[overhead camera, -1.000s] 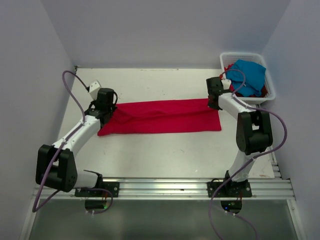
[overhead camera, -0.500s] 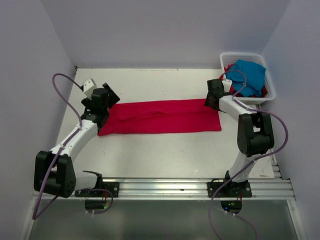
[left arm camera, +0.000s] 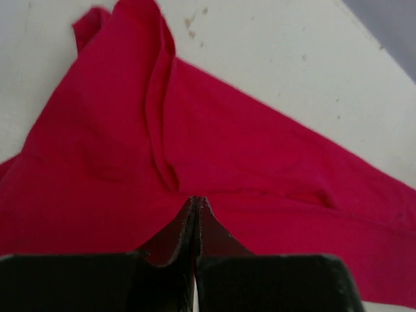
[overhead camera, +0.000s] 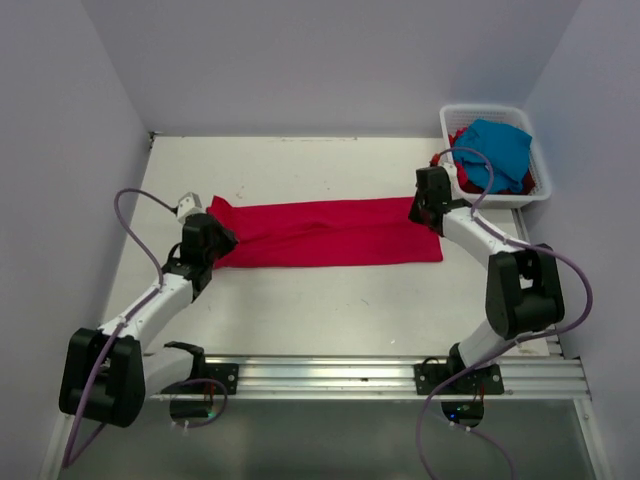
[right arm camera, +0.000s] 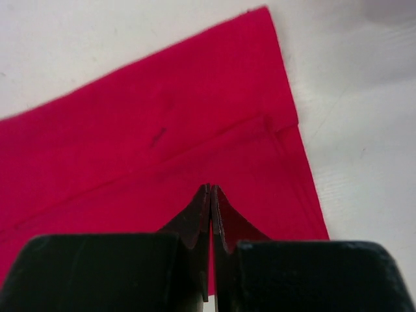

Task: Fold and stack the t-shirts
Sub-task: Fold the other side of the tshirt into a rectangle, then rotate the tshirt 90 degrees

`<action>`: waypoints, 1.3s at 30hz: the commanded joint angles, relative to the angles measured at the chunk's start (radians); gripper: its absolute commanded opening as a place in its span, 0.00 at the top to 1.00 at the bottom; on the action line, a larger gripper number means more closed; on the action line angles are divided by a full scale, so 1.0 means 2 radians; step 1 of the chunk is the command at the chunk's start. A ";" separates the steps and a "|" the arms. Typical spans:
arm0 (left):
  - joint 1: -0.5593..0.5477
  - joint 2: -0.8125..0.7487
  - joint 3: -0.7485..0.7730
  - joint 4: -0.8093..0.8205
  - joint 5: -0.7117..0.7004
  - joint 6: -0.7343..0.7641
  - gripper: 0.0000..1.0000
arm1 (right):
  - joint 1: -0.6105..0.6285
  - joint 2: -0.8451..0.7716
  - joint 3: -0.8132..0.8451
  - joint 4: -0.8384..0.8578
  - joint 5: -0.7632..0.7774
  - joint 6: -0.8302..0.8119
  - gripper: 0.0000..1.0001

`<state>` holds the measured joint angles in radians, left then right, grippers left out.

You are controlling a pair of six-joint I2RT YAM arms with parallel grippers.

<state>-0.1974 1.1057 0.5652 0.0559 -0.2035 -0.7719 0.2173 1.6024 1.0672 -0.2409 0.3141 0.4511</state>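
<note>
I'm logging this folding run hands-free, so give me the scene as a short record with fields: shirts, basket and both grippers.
on table: red t-shirt, folded into a long strip lying left to right
left gripper: shut, pinching a wrinkle at the strip's left end
right gripper: shut, tips at the strip's far right corner; a pinch is not clear
white basket: far right corner, holds a blue t-shirt over more red cloth
stack: none visible yet

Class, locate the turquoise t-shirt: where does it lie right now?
In the top view, the turquoise t-shirt lies in the white basket at the table's far right corner, atop red cloth, just beyond the right tool.
</note>
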 commanded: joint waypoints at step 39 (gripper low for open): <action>0.033 0.265 0.152 -0.016 -0.010 -0.022 1.00 | 0.179 0.007 -0.088 -0.190 -0.086 -0.012 1.00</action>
<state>-0.1520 1.6108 0.8303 0.0422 -0.1944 -0.8516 0.5652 1.6508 0.9428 -0.4870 0.1619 0.3973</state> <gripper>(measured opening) 0.004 0.008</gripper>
